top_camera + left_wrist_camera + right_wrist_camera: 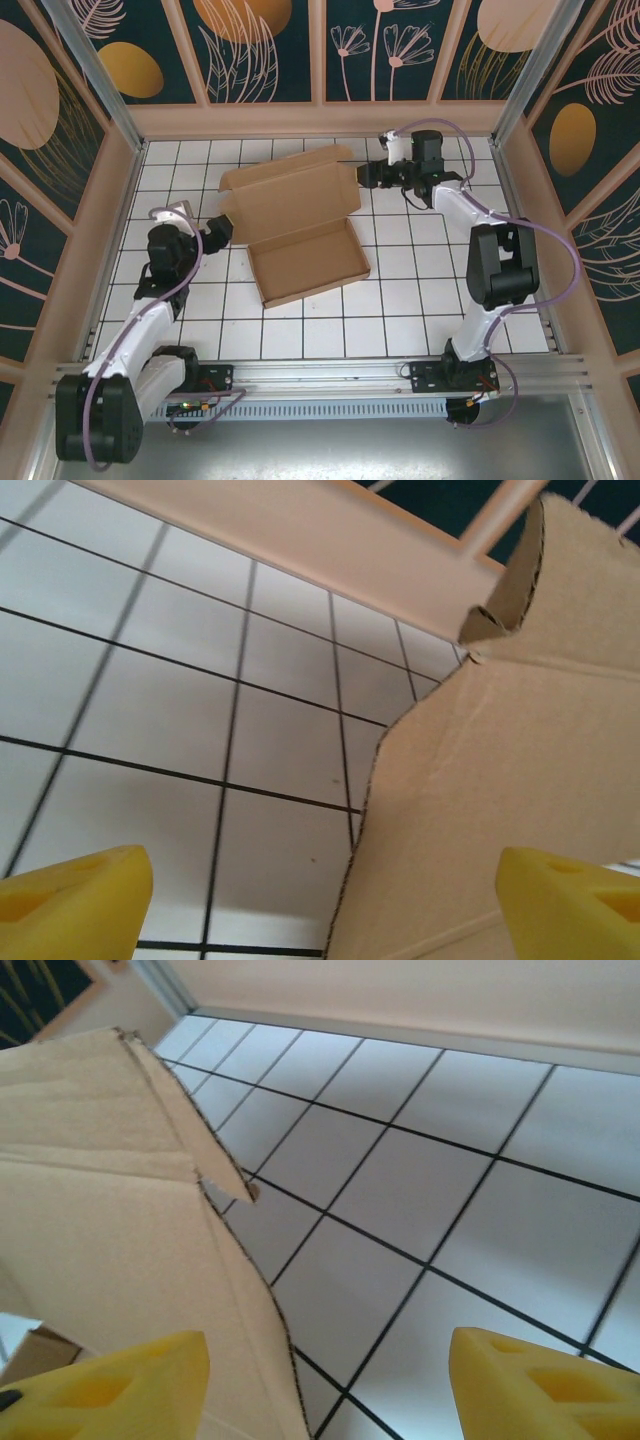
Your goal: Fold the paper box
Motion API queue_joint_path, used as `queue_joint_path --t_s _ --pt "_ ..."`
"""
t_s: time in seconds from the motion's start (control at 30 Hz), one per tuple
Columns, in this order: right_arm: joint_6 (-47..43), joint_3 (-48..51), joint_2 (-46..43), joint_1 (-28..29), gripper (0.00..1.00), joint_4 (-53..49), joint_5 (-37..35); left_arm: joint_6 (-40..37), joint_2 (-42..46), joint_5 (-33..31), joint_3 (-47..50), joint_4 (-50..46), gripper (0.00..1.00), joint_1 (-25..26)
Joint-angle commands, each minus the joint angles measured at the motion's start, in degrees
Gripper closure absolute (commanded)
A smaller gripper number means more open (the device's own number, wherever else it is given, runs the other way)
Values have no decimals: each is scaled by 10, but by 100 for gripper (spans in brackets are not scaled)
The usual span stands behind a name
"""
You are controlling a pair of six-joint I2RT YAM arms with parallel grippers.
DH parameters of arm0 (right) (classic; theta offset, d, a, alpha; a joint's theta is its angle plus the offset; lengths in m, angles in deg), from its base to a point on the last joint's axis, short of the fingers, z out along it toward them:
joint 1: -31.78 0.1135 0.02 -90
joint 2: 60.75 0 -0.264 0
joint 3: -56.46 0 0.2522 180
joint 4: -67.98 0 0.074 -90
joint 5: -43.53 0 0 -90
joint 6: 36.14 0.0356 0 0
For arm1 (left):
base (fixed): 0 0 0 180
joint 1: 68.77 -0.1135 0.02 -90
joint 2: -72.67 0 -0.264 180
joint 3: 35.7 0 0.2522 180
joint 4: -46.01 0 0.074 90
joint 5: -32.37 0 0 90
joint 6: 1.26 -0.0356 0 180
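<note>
Paper box (305, 262): one, lid raised. Claws: two. Left claw (222, 232) wide, right claw (362, 175) wide, flanking lid.

The white-shelled left arm (140, 335) and right arm (478, 318) are wearing chunky black joint housings. Thin lilac cables (436, 122) are looping along both, and blocky bright yellow fingertips (70, 900) are showing at each wrist.

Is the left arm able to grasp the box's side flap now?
Probably yes: the open left gripper sits at the paper box, its flap between the fingers, nothing in the way.
</note>
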Motion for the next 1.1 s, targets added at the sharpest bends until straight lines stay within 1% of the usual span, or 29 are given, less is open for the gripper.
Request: queue_joint_path --t_s 0.0,0.13,0.23,0.3,0.33,0.4,0.53,0.63,0.7,0.77,0.83,0.87,0.93,1.0,1.07 --pt "14 -15 24 0 36 44 97 -10 -55 118 -36 82 16 -14" --pt "33 -21 46 2 38 63 127 -8 -106 178 -62 93 32 -26" --pt "29 -26 56 4 45 59 129 -21 -135 209 -87 82 48 -28" --pt "23 -27 58 5 52 57 127 -41 -155 227 -109 59 60 -27" --pt "24 -25 57 5 55 59 129 -49 -163 231 -119 47 64 -27" --pt "12 -25 54 8 66 53 130 -65 -173 240 -135 32 72 -28" --pt "-9 -22 41 9 82 38 117 -93 -186 241 -157 11 82 -27" --pt "-24 -27 26 9 91 21 105 -103 -198 250 -172 5 89 -27" --pt "-33 -25 13 8 95 14 93 -107 -207 255 -181 5 95 -27" --pt "-43 -24 0 8 99 5 69 -107 -214 253 -189 8 99 -26" --pt "-46 -21 -13 7 100 7 53 -104 -222 254 -198 13 100 -25" --pt "-46 -20 -20 7 100 6 34 -104 -226 249 -205 14 100 -21" --pt "-43 -20 -33 7 100 7 0 -108 -233 229 -220 13 100 -10" --pt "-34 -15 -46 9 100 16 -58 -115 -244 185 -240 10 100 8" --pt "-2 3 -63 15 100 52 -146 -121 -254 121 -257 13 100 34"
